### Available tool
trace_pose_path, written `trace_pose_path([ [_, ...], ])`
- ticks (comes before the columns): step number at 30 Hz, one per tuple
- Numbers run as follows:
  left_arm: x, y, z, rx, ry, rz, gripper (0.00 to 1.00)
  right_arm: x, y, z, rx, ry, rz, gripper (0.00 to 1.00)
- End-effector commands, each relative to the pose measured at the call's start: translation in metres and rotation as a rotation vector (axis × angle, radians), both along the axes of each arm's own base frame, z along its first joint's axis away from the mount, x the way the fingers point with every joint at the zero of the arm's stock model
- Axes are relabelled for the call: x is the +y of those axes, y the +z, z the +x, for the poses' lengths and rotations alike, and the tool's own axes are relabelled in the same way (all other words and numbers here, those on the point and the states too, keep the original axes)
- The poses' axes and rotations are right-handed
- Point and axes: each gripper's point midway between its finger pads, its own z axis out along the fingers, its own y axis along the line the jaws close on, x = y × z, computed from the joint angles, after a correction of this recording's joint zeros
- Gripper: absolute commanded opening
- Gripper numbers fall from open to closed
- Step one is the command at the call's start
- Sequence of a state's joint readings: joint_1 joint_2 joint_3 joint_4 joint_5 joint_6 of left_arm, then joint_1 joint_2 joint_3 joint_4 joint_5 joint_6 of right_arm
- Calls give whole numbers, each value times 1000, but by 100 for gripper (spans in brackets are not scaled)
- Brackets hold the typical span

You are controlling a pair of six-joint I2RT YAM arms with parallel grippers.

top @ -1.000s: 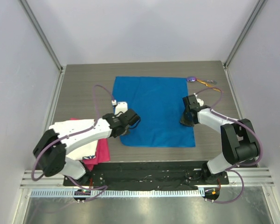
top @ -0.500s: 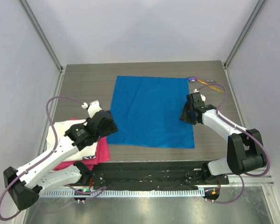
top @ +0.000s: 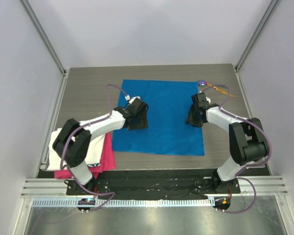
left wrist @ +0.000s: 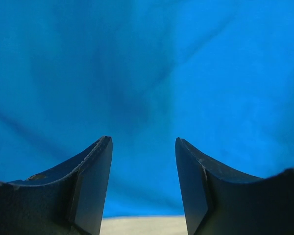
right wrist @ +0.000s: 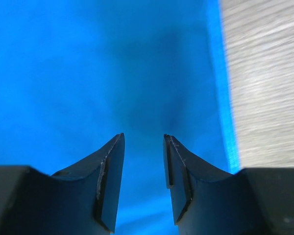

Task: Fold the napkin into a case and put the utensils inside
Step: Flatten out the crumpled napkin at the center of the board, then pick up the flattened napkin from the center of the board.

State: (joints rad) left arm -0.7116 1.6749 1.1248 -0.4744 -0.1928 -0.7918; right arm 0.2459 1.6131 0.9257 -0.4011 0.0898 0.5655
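From my seat the grey wood-grain table (top: 88, 88) fills the cell floor. The blue napkin (top: 162, 128) lies spread flat and unfolded on its middle, with faint creases across it.

The left arm (top: 100, 125) reaches in from the near left over the napkin's left part. The right arm (top: 225, 122) bends in from the near right over its right edge.

At the near left of the table a white cloth (top: 95, 152) sits on a pink cloth (top: 108, 155), just beside the napkin's near left corner and partly under the left arm.

The left gripper (left wrist: 143, 142) points down at the blue fabric. I see its jaws standing wide with nothing between them. The right gripper (right wrist: 143, 138) hangs over the napkin close to its right edge, with bare table showing beside it. Its jaws are parted by a narrower gap and are also empty.

The utensils lie on the table just past the napkin's far right corner: the purple-headed piece (top: 201, 82) nearest the corner, and the orange-yellow piece (top: 219, 88) just right of it.
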Motion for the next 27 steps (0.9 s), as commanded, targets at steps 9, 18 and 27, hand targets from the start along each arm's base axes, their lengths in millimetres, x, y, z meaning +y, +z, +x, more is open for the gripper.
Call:
trace_pose_path([
  [9, -43, -48, 3, 35, -46, -130, 58, -66, -3, 46, -16, -45, -322, 44],
  [18, -54, 3, -10, -12, -94, -206, 64, -80, 46, 33, -38, -103, -368, 59],
  [27, 4, 59, -33, -110, -42, -121, 69, -101, 41, -71, 47, -398, -145, 61],
])
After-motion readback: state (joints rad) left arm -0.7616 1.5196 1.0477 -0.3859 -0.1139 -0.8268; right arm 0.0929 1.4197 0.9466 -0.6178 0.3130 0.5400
